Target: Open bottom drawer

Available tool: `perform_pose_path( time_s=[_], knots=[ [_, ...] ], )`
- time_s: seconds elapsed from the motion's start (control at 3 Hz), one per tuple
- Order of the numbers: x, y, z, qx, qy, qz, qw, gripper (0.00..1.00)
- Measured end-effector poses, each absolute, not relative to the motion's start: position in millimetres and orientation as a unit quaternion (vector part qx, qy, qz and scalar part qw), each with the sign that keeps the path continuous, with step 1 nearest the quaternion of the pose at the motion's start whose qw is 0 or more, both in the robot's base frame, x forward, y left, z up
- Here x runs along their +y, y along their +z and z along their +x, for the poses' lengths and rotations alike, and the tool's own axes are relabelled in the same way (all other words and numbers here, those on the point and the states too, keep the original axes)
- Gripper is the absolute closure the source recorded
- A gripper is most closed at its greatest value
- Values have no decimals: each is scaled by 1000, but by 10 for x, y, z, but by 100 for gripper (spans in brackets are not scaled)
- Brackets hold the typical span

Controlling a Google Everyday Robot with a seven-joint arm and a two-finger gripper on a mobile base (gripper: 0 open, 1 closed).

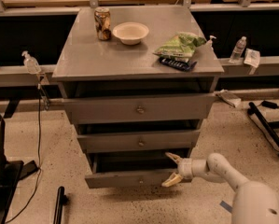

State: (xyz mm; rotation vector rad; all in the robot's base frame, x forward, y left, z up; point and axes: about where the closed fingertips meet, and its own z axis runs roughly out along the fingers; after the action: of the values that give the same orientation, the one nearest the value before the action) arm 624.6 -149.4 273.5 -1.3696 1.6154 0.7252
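Note:
The grey three-drawer cabinet (83,59) fills the middle of the camera view. Its bottom drawer (120,178) stands pulled out a little, with a dark gap above its front and a small knob at its centre. My gripper (171,169) is at the right end of that drawer front, reaching in from the white arm (223,169) at the lower right. Its two tan fingers are spread apart, one above the drawer's top edge and one in front of the drawer face, so it is open.
The middle drawer (139,140) and top drawer (139,108) also stand slightly out. On the cabinet top are a can (102,24), a white bowl (130,32), a green chip bag (180,45) and a dark bar (177,63). Black stands sit on the floor at left and right.

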Motion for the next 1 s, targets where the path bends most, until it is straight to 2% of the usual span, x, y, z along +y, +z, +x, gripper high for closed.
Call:
perform_pose_path(
  time_s=[0.33, 0.67, 1.0],
  knots=[
    [-1529, 3089, 6187, 616, 286, -562, 471, 38],
    [-1538, 3076, 6305, 622, 294, -553, 471, 69],
    [-1541, 2986, 6443, 636, 296, -542, 462, 92]
  ],
)
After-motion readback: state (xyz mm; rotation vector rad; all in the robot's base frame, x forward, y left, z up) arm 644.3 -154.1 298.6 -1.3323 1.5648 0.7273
